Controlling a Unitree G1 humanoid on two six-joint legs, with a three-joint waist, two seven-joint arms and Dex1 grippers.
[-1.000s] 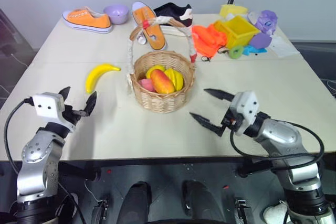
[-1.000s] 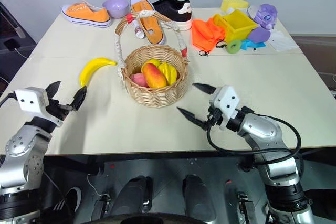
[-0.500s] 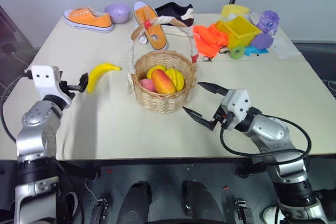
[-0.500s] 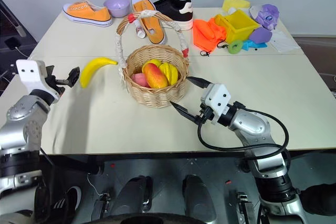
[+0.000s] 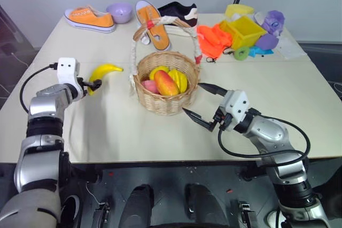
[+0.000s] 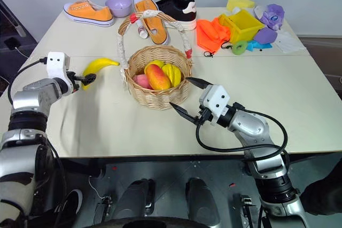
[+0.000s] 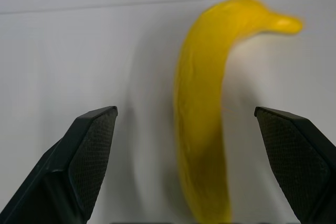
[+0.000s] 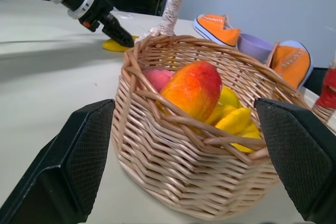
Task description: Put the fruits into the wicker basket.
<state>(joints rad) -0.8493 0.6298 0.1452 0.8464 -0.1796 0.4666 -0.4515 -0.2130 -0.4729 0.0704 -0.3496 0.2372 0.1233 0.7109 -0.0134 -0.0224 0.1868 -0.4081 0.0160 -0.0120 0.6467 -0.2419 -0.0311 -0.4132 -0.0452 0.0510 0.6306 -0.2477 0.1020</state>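
Your left claw (image 5: 94,84) is wide apart and sitting right at the near end of the banana (image 5: 104,72), which lies flat on the worktop (image 5: 267,94) just to the left of the wicker basket (image 5: 165,92). In the left wrist view the banana (image 7: 210,114) runs up between the two fingers (image 7: 84,161) with clear gaps on both sides, so nothing is gripping it.

The mango (image 5: 165,82) is already inside the basket, lying on top with some yellow fruit pieces beside it and something pink tucked behind. The basket stands upright, with its cloth-wrapped handle arching over it.

Your right claw (image 5: 200,105) is also spread apart and empty, held up just off the basket's right-hand front side and pointing at its wall. The right wrist view looks straight at the woven side with the mango (image 8: 191,88) showing over the rim.

Along the back edge of the worktop you've got an orange shoe (image 5: 88,19), a lavender bowl (image 5: 118,12), another orange shoe (image 5: 151,21), a black shoe (image 5: 179,12), some orange cloth (image 5: 212,40) and a yellow toy cart (image 5: 244,33), all well apart from the basket.
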